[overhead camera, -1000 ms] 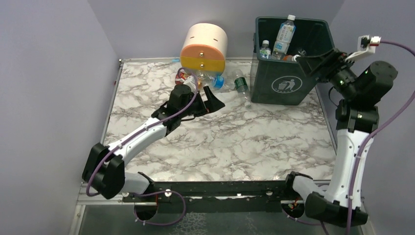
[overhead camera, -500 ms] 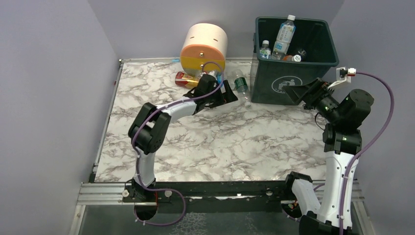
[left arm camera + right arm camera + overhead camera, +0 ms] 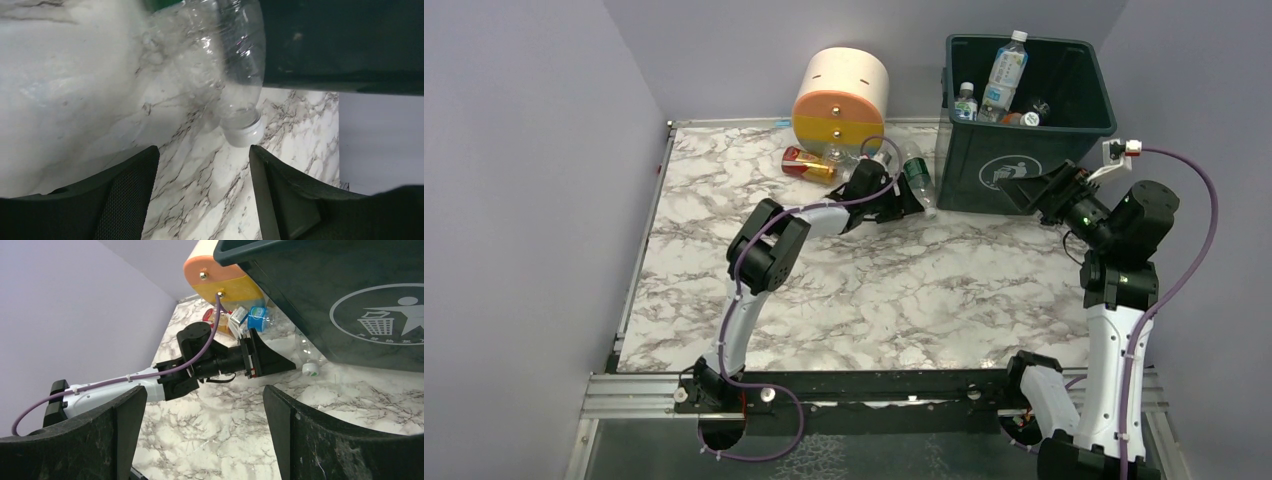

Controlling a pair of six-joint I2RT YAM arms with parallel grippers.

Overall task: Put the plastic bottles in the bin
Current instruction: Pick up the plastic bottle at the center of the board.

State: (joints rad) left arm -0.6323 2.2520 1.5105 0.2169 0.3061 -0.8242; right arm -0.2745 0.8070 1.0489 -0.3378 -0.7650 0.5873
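Our left gripper (image 3: 203, 149) gaped before a bottle (image 3: 232, 65) lying beside the bin (image 3: 345, 45); our right gripper (image 3: 205, 390) gaped too.

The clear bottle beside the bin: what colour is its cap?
White cap, best in left wrist view.

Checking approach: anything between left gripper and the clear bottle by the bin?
No. Left wrist view shows only bare marble tabletop between left gripper and clear bottle.

left hand (image 3: 912, 204) and right hand (image 3: 1012, 189) both hover with fingers spread.
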